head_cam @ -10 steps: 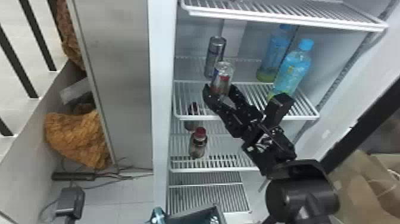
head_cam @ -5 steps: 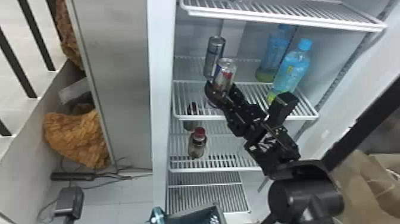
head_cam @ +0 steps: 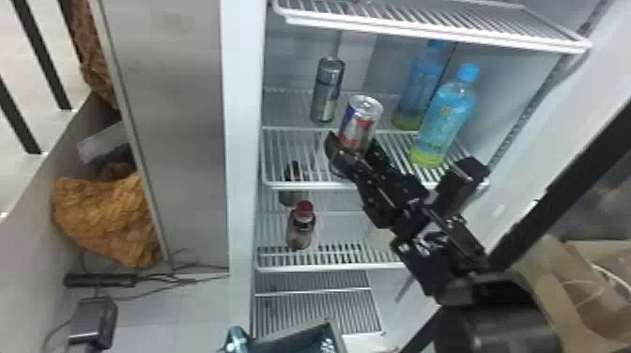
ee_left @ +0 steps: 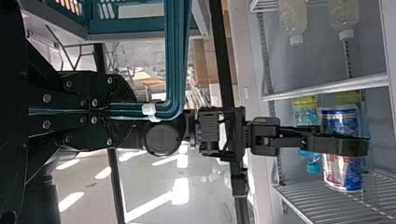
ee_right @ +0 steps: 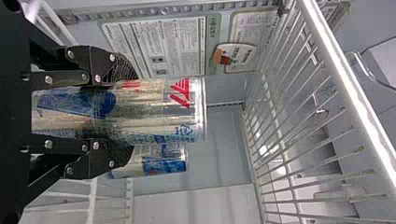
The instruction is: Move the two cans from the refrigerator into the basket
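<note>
My right end effector [head_cam: 353, 146] is clamped on one can [head_cam: 364, 115], a finger on either side, can roughly upright. The second can [head_cam: 327, 91] stands on the shelf [head_cam: 310, 186], farther in and left of that end effector. The basket [head_cam: 291, 335] is below it; my left end effector [ee_left: 133, 111] grips the teal handle [ee_left: 176, 56].

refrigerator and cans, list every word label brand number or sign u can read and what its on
No text here can be quoted with confidence:
Front can in the right gripper: red and blue print, too small to read
Rear can: print too small to read
Large wall label: lines of fine print, unreadable
Round-edged sticker: tiny print, unreadable
Front blue bottle: label marks, unreadable
</note>
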You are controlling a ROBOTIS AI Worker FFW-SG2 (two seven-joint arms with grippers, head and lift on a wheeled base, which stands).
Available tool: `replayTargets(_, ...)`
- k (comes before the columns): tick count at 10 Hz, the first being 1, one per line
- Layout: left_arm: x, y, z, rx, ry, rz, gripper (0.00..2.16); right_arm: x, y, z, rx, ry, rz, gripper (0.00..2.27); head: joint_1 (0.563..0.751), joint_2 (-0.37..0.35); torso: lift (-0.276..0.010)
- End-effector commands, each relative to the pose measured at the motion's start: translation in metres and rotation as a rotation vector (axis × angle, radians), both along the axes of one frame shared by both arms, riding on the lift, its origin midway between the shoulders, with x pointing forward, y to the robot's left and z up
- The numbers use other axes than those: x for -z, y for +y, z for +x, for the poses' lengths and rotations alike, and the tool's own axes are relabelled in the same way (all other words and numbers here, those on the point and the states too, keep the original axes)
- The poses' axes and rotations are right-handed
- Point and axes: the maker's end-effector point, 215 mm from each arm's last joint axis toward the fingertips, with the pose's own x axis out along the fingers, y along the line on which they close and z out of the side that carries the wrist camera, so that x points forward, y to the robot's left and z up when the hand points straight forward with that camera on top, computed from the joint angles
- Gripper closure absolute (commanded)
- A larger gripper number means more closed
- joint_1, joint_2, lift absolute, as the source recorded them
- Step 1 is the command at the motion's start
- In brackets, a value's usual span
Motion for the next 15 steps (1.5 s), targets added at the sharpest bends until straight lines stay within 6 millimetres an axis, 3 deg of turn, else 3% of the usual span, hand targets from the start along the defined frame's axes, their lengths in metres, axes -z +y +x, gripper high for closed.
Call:
replayTargets(1, 0.0, 0.0, -0.001, 0.005, 0.003, -0.001, 1.2, 0.001, -0.005, -0.015, 0.002, 0.016, 0.005, 1.11, 0.695, -0.215, -0.035)
replayTargets(3, 0.0, 0.0, -0.001, 0.005, 0.003, -0.001, 1.2, 0.013, -0.008, -0.031, -0.01, 0.054, 0.005, 1.11, 0.695, -0.231, -0.035)
replayTargets(15, 0.0, 0.0, 0.001, -0.002, 0.001, 0.0, 1.2, 0.048, 0.036, -0.127, -0.23, 0.246, 0.055, 1.11, 0.695, -0.211, -0.035)
